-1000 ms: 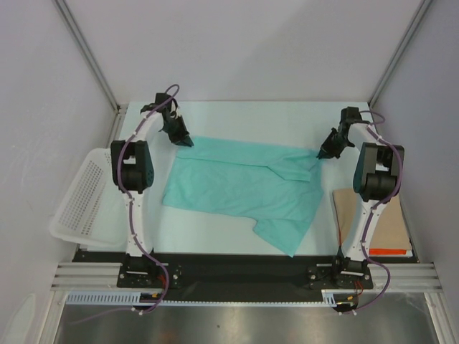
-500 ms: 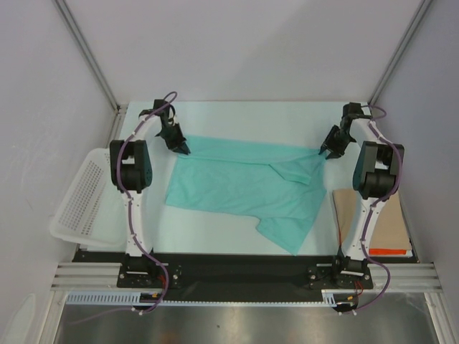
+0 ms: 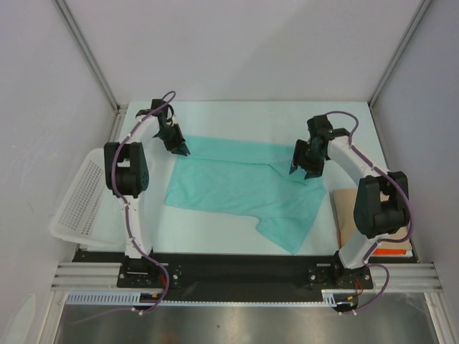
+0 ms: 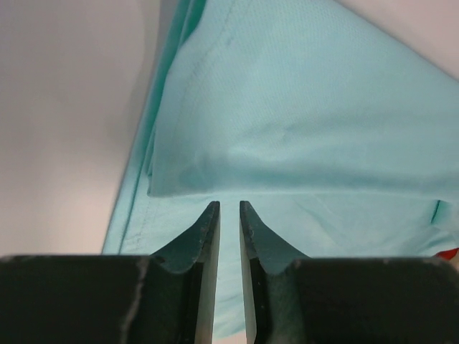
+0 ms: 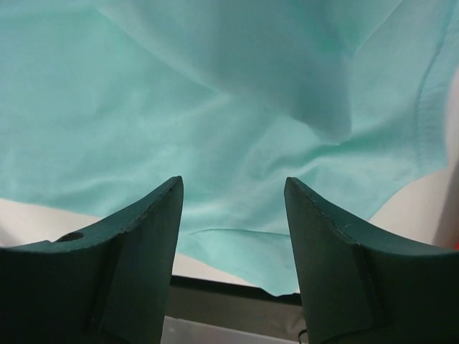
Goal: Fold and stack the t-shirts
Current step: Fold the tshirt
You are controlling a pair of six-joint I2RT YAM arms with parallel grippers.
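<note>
One teal t-shirt (image 3: 237,188) lies spread on the white table, a sleeve trailing toward the near edge. My left gripper (image 3: 182,150) sits low at the shirt's far left corner. In the left wrist view its jaws (image 4: 229,205) stand a narrow slit apart, with nothing pinched between them; a folded edge of the t-shirt (image 4: 301,107) lies just past the tips. My right gripper (image 3: 301,170) hovers over the shirt's right part. The right wrist view shows it (image 5: 233,183) wide open and empty above rumpled cloth (image 5: 179,93).
A white mesh basket (image 3: 79,201) leans off the table's left side. A brown cardboard sheet (image 3: 393,231) lies at the right, by the right arm's base, with a red item (image 3: 387,251) at its near end. A black strip (image 3: 237,269) runs along the near edge.
My right gripper opened, let go of the shirt's far right corner and swung left over the cloth. The left gripper stayed at its corner and its jaws parted slightly.
</note>
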